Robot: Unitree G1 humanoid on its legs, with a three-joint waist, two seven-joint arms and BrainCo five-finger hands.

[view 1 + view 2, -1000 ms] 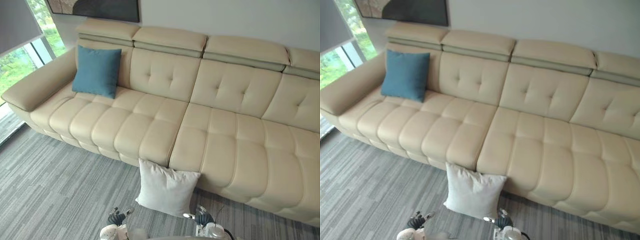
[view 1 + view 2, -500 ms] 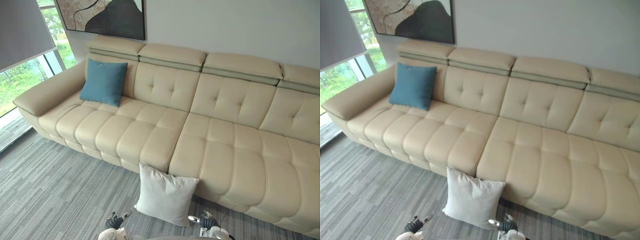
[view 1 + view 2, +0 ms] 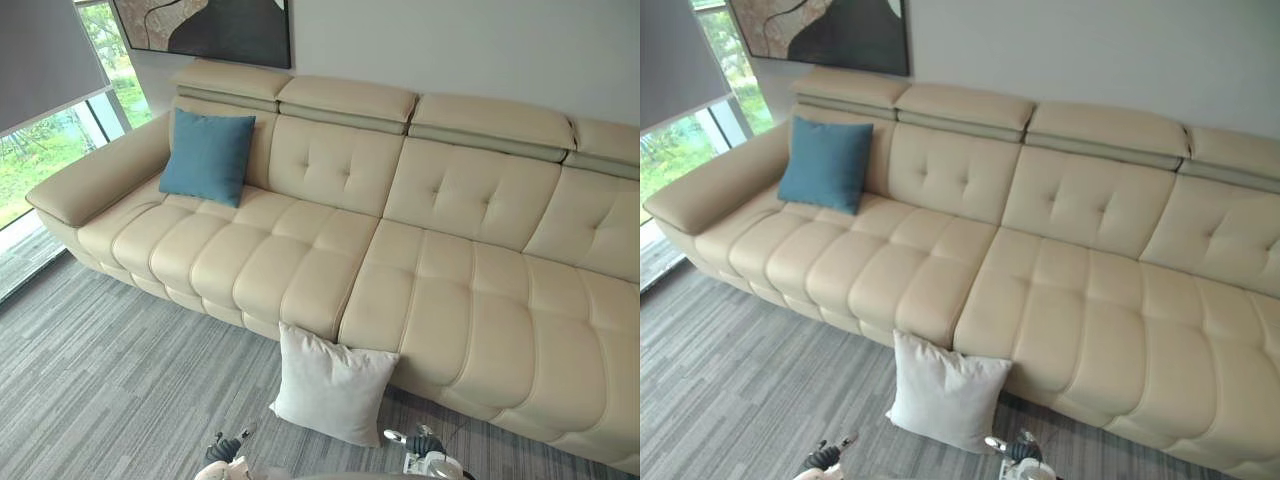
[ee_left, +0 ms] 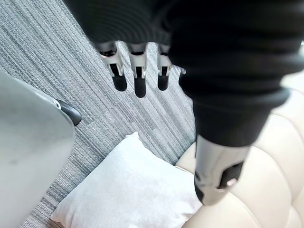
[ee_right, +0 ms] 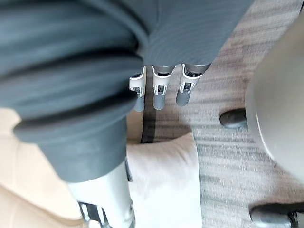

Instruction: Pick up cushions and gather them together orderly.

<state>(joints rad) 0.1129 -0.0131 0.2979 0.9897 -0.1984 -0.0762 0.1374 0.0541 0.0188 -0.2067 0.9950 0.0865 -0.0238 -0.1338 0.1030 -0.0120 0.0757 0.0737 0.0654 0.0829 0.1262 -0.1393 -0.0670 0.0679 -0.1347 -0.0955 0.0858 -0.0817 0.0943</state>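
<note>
View shift; cushion (image 3: 333, 383) at sofa (image 3: 300, 290) edge

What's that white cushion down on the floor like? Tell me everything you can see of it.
The white cushion is square with pointed corners, in a plain, pale, soft-looking fabric that is slightly creased. It stands on one edge on the grey striped carpet and tilts back against the front of the cream sofa, about where two seats meet.
</note>
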